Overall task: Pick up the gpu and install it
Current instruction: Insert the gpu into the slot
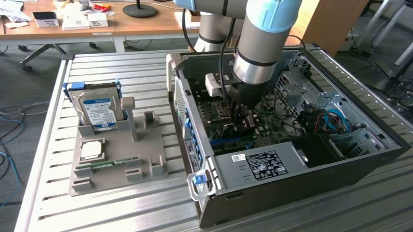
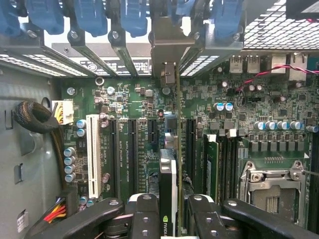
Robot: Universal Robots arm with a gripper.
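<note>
Hanging inside the open black metal computer case (image 1: 310, 166), the black two-fingered tool (image 1: 244, 115) is closed narrowly on the thin green circuit-board gpu (image 2: 168, 169). It holds the card edge-on, I judge so that its lower edge can meet the green motherboard (image 2: 279, 99). From the wrist, the card's silver bracket (image 2: 167, 55) lines up with the case's rear openings. The exterior view adds the grey plastic holder (image 1: 116, 159) on the slatted metal desk (image 1: 129, 72), with a silver hard drive (image 1: 98, 110) upright in it.

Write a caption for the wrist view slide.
Tool gripping the gpu edge-on over the expansion slots of the motherboard.
</note>
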